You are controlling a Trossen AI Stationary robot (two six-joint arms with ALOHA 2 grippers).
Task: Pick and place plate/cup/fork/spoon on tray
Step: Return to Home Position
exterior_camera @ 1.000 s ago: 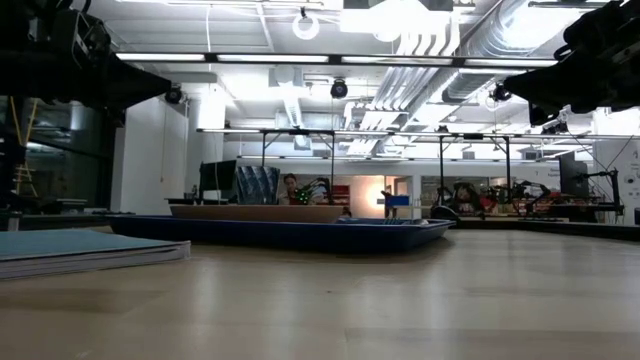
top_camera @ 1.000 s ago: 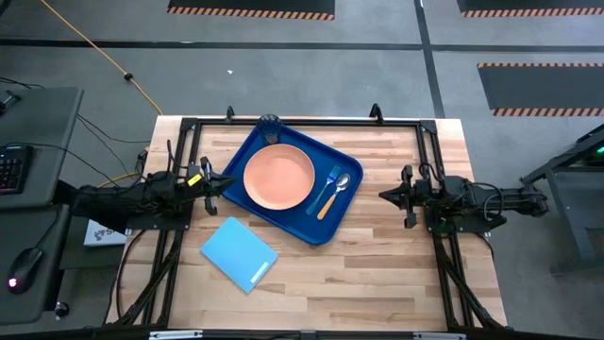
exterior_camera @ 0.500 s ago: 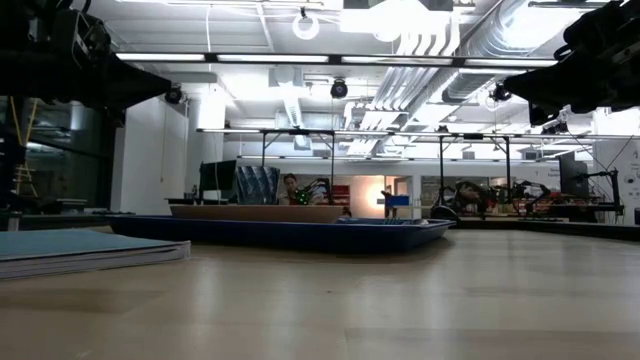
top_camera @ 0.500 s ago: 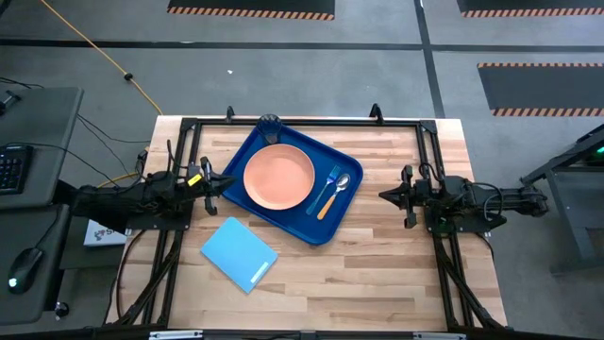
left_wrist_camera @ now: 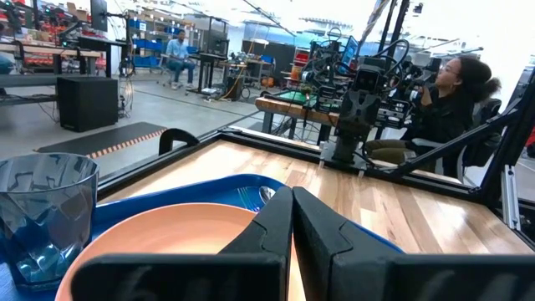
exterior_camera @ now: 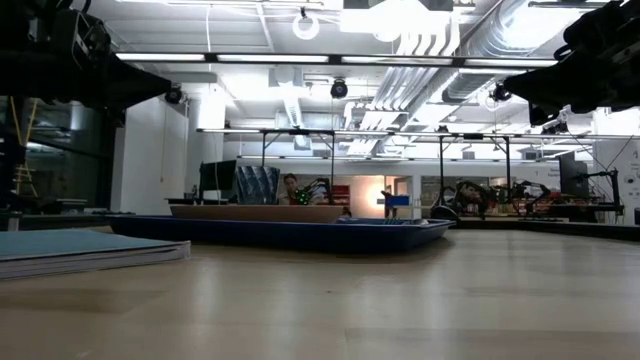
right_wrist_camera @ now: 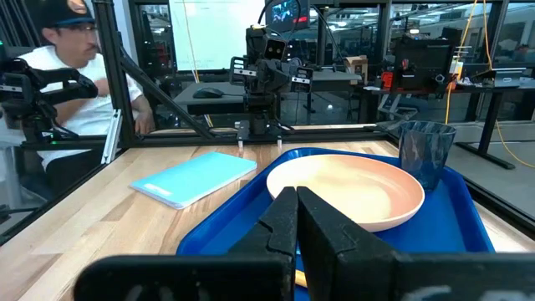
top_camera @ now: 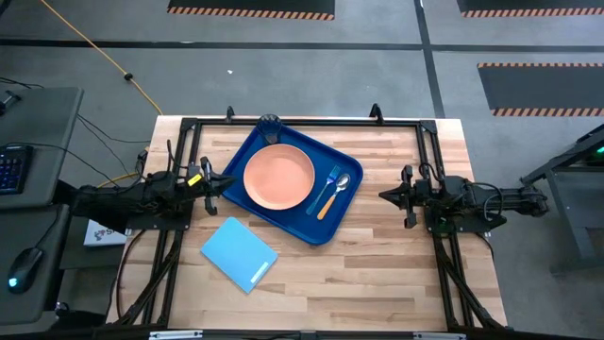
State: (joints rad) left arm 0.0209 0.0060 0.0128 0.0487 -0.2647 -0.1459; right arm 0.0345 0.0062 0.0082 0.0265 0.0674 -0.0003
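The dark blue tray (top_camera: 247, 200) lies on the table's middle, turned at a slant. On it rest the salmon-pink plate (top_camera: 278, 177), the blue-handled fork (top_camera: 327, 182) and the orange-handled spoon (top_camera: 332, 196) to the plate's right, and the dark see-through cup (top_camera: 271, 124) at the tray's far corner. The cup also shows in the left wrist view (left_wrist_camera: 42, 213) and the right wrist view (right_wrist_camera: 425, 152). My left gripper (top_camera: 232, 183) is shut and empty, just left of the tray. My right gripper (top_camera: 381, 195) is shut and empty, right of the tray.
A light-blue flat rectangle (top_camera: 240, 253) lies on the table near the tray's front-left side. A black frame (top_camera: 302, 121) runs around the table's edges. Bare wood (top_camera: 377, 264) lies at the front right. People sit beyond the table's left and right ends.
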